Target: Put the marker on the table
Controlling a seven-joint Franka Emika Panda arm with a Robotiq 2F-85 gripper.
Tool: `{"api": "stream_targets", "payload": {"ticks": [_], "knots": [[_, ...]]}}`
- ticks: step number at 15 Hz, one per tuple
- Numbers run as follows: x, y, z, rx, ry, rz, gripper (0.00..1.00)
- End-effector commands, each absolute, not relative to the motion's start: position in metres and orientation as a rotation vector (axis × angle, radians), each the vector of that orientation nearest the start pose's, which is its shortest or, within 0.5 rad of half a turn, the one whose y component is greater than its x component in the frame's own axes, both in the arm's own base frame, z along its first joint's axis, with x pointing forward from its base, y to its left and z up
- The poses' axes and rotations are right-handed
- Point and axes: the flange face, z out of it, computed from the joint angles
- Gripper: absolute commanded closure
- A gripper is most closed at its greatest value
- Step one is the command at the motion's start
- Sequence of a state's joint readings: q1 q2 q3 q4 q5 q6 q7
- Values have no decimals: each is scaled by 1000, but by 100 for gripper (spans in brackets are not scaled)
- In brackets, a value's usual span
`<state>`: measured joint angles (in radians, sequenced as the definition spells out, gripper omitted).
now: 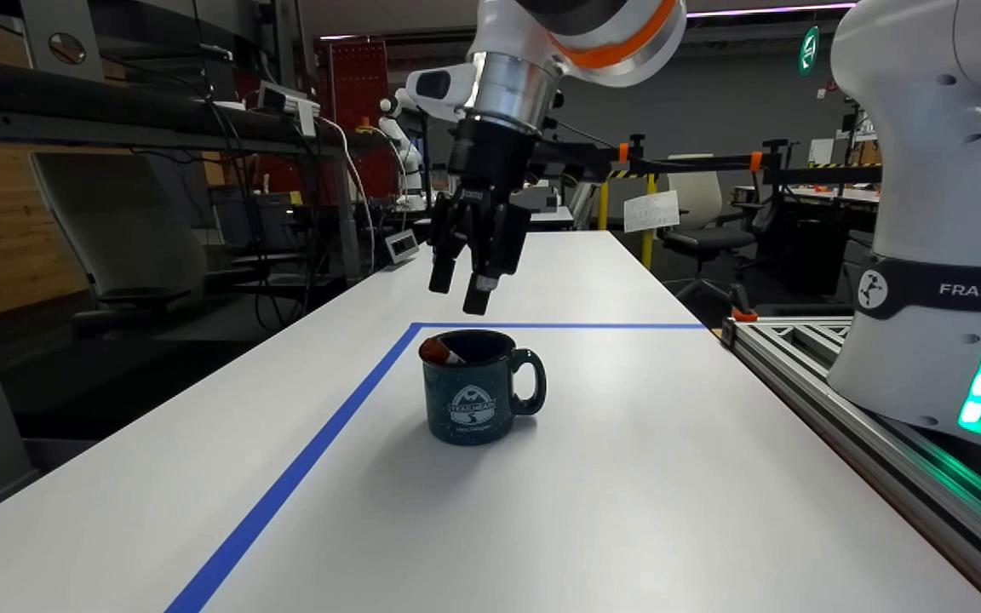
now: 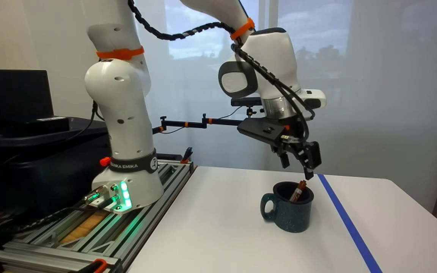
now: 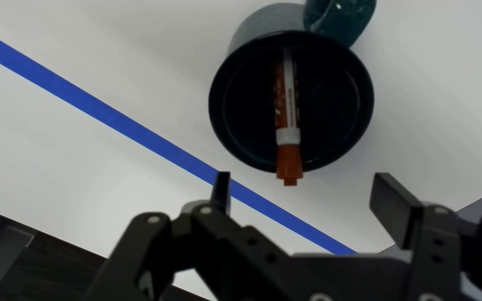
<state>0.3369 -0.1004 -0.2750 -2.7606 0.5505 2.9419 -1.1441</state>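
A marker (image 2: 297, 192) with a brown-red cap and a white and brown body leans inside a dark green speckled mug (image 2: 293, 216). The marker (image 1: 437, 350) shows its cap end at the mug's rim in both exterior views. In the wrist view the marker (image 3: 287, 100) lies across the mug's mouth, its cap over the rim towards my fingers. The mug (image 1: 467, 400) stands upright on the white table (image 1: 669, 477). My gripper (image 1: 459, 289) is open and empty, tilted, a little above the mug. In the wrist view the cap lies between my spread fingers (image 3: 303, 188), touching neither.
Blue tape (image 1: 312, 455) runs along the table beside the mug and across it behind. The robot's base (image 2: 127, 185) stands on a metal frame (image 2: 165, 212) along one table edge. A small grey device (image 1: 402, 246) sits by the opposite edge.
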Motion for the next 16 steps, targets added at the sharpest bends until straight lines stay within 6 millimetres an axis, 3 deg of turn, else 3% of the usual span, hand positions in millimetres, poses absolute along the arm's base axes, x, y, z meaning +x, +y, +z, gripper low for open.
{"api": "stream_targets", "payload": {"ticks": [1,2,3,5,7,8,13,16], "knots": [[405,-11,262,-2877,-1015,-535,40],[404,-12,260,-2876,-1013,-531,40],[403,-14,257,-2879,-1011,-529,47],[400,-18,253,-2877,-1004,-527,43],[399,-20,249,-2866,-1006,-528,42],[398,-20,247,-2862,-1011,-532,47],[397,-23,243,-2830,-1037,-588,42],[397,-25,240,-2813,-1042,-625,49]]}}
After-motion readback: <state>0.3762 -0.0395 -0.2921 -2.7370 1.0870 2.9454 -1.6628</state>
